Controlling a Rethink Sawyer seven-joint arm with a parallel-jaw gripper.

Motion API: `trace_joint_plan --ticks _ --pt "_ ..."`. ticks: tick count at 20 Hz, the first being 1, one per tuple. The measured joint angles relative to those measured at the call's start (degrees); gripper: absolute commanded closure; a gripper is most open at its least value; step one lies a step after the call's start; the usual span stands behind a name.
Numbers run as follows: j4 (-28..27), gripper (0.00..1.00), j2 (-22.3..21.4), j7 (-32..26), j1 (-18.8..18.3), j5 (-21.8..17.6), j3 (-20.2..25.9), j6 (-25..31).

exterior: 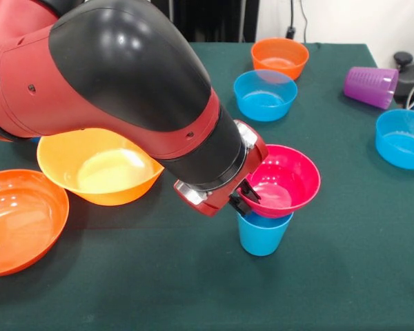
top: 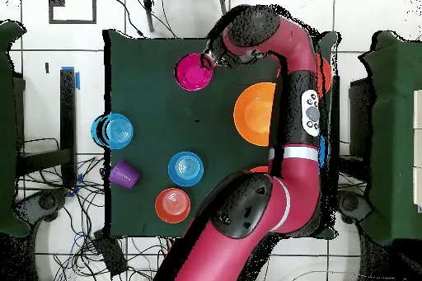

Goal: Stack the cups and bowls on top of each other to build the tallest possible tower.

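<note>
The magenta-pink bowl [exterior: 284,181] sits in the mouth of the upright light blue cup [exterior: 264,236] near the table's middle. My gripper [exterior: 247,198] is at the bowl's left rim, one finger inside and one outside, closed on the rim. In the overhead view the pink bowl [top: 194,72] hides the cup, with the gripper [top: 210,62] at its edge. The purple cup [exterior: 370,86] lies on its side at the far right. A small blue bowl [exterior: 264,95] and a small orange bowl [exterior: 279,56] stand behind the stack.
A large yellow-orange bowl [exterior: 100,165] and a large red-orange bowl [exterior: 17,221] stand at the left, partly under my arm. A small blue bowl [exterior: 402,138] is at the right edge. Cables and a dark device lie past the table's far right corner.
</note>
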Motion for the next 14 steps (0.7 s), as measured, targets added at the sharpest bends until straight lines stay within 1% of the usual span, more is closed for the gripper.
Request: trace_joint_plan --ticks 9,14 --pt "-0.39 1.0 0.14 0.0 0.07 0.0 0.0 0.0" --pt "-1.55 1.0 0.41 0.0 0.19 0.0 0.0 0.0"
